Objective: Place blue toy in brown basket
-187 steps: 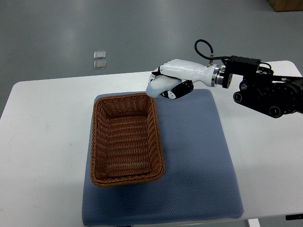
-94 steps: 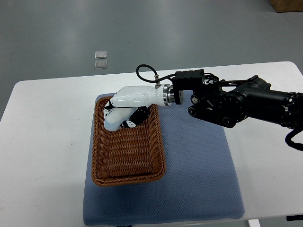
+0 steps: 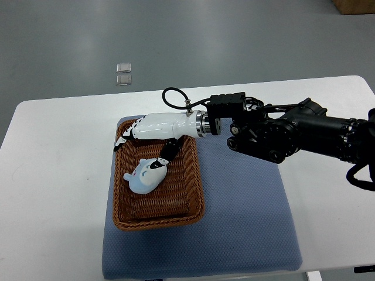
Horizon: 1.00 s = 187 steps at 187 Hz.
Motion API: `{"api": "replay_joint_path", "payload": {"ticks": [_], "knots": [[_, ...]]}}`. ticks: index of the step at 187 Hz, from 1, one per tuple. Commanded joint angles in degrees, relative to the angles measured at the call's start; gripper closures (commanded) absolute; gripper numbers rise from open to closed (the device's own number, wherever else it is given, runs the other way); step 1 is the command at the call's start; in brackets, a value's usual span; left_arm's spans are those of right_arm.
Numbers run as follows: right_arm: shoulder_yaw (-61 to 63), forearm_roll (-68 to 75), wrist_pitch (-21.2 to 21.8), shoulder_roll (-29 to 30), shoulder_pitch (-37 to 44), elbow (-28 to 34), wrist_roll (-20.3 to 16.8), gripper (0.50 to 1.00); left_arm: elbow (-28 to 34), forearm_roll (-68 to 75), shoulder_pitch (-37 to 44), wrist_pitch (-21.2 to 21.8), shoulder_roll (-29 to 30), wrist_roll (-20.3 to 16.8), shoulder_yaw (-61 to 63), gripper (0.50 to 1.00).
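A pale blue plush toy (image 3: 143,176) lies inside the brown wicker basket (image 3: 193,193), towards its far left part. My right hand (image 3: 142,140) hovers over the basket's far end, just above the toy, with its fingers spread and nothing in them. One dark fingertip (image 3: 162,159) reaches down close to the toy's top. The black right arm (image 3: 293,136) stretches in from the right edge. No left arm shows.
The basket stands on a blue-grey mat (image 3: 246,222) laid on a white table (image 3: 53,193). Two small clear packets (image 3: 123,73) lie on the grey floor beyond the table's far edge.
The right hand carried the toy from the mat's far edge to over the basket, then spread its fingers. The toy dropped into the basket.
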Motion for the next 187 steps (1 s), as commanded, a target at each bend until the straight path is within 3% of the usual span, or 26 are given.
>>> {"api": "replay_joint_path", "payload": {"ticks": [1, 63, 93, 146, 187], "knots": [[0.5, 3.5, -0.9, -0.4, -0.1, -2.7, -1.9, 0.677, 0.1, 0.0, 0.0, 0.0, 0.0, 0.0, -0.1, 0.500], [11.9, 15.7, -8.4, -3.2, -6.3, -13.4, -8.3, 0.685, 0.1, 0.0, -0.2, 0.0, 0.0, 0.0, 0.1, 0.500], [19.3, 19.2, -10.5, -4.1, -11.7, -14.8, -10.9, 0.685, 0.1, 0.0, -0.5, 0.0, 0.0, 0.0, 0.1, 0.500], [23.8, 39.4, -8.8, -4.7, -17.8, -14.8, -12.1, 0.673, 0.2, 0.0, -0.6, 0.0, 0.0, 0.0, 0.0, 0.500], [23.9, 58.5, -1.8, -5.7, -20.3, -14.5, -12.1, 0.644, 0.3, -0.1, -0.7, 0.0, 0.0, 0.0, -0.2, 0.500]]}}
